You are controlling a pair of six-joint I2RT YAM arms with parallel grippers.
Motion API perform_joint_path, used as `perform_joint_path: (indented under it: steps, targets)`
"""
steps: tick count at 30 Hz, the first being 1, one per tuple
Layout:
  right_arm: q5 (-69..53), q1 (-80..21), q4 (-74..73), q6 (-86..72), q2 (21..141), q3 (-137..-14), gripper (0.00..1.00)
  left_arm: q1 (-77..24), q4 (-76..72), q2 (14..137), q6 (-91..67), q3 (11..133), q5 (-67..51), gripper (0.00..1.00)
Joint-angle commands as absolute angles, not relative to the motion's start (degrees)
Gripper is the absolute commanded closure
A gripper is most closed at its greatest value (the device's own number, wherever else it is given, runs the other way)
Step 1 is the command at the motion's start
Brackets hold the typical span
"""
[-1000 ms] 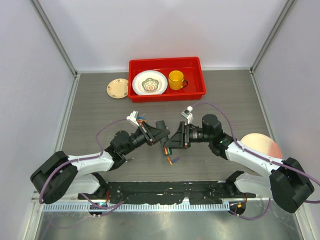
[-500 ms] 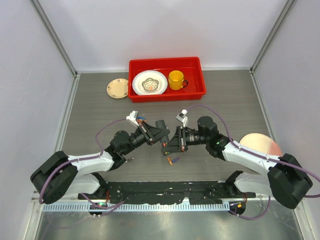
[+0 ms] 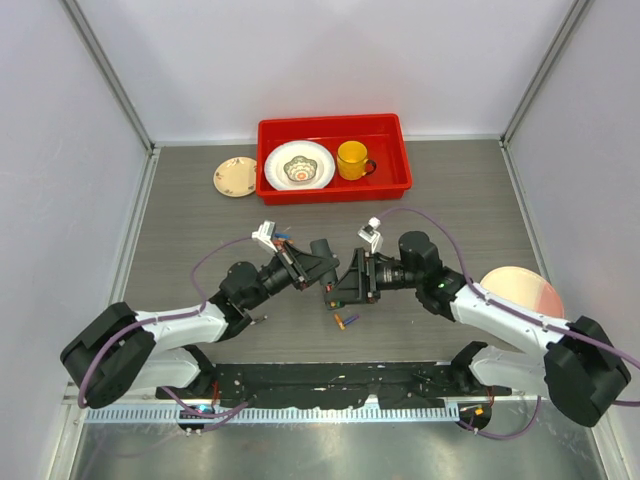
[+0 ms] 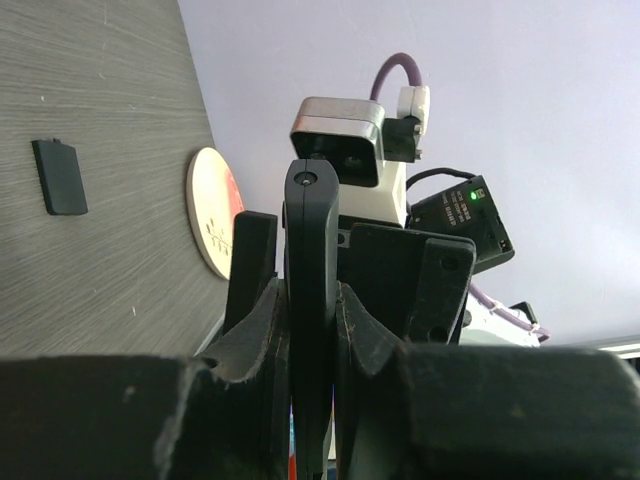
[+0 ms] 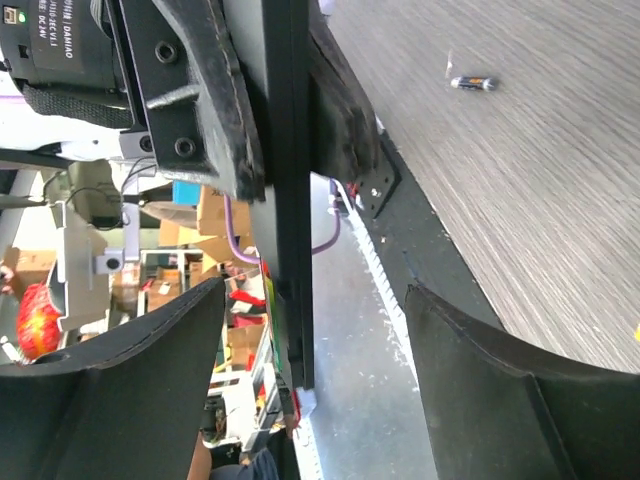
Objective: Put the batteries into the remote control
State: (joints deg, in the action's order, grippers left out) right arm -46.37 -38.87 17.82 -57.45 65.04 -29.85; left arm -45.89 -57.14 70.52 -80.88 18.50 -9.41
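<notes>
Since a second ago your right arm has come in a little closer to your left arm, and the left arm looks like it has stayed where it was. Your left claw (image 4: 311, 300) is clenched on the remote control (image 4: 311, 240), which stands up thin and black between the two fingers (image 4: 260, 320). From the right wrist you see the same remote control (image 5: 285, 200) edge-on, with the left claw gripping it from the side. Your right claw (image 5: 315, 290) is released, its two fingers (image 5: 150, 380) spread wide on either side of the remote control and not touching it. From the top view the left claw (image 3: 326, 270) and the right claw (image 3: 340, 287) meet nose to nose near the middle of the desk (image 3: 200, 210). Two batteries (image 3: 346, 320), one orange and one purple, lie on the desk just in front of the claws. The right wrist view shows one more battery (image 5: 472, 83) lying on its side on the desk. A small flat black piece (image 4: 60, 177) lies on the desk well apart from the claws, near a round peach plate (image 4: 208, 225). At the far side sits a red tray (image 3: 330, 192) with a white bowl (image 3: 299, 165) and a yellow cup (image 3: 351, 158) in it, and a small tan plate (image 3: 236, 176) lies just left of the tray.
</notes>
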Motion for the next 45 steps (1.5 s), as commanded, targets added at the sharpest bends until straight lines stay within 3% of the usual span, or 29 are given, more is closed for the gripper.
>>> perform_joint_path:
  steps: [1, 3, 7, 8, 10, 12, 18, 31, 45]
  targets:
    - [-42.9, -37.2, 4.0, -46.0, 59.3, -35.8, 0.20, -44.7, -60.1, 68.0, -80.3, 18.3, -8.9, 1.00]
    - [-41.9, -35.7, -3.9, -42.5, 57.9, -37.3, 0.19, -43.4, -59.7, 67.5, -80.2, 18.2, -9.5, 1.00]
    - [-27.5, -34.0, -17.9, -34.9, 53.5, -42.2, 0.18, -40.7, -59.2, 65.9, -80.4, 17.2, -11.0, 1.00]
    - [-14.5, -34.0, -22.6, -34.7, 53.0, -42.6, 0.18, -39.6, -59.1, 65.0, -80.3, 16.4, -11.2, 1.00]
    - [-0.7, -34.0, -27.4, -36.7, 53.8, -44.1, 0.20, -38.8, -57.6, 63.8, -79.2, 15.5, -11.6, 1.00]
    - [11.3, -34.0, -32.7, -36.7, 59.0, -46.0, 0.20, -38.7, -55.0, 62.1, -78.4, 14.3, -11.4, 1.00]
    - [20.8, -34.0, -34.7, -36.1, 74.2, -50.9, 0.21, -38.7, -56.7, 61.3, -77.8, 11.3, -12.7, 1.00]
    - [20.5, -32.6, -31.8, -36.0, 91.3, -55.0, 0.28, -38.6, -54.8, 55.6, -75.6, 8.7, -13.9, 1.00]
    - [16.5, -31.7, -28.8, -38.1, 94.6, -51.9, 0.41, -38.6, -53.9, 55.5, -75.3, 8.8, -13.9, 1.00]
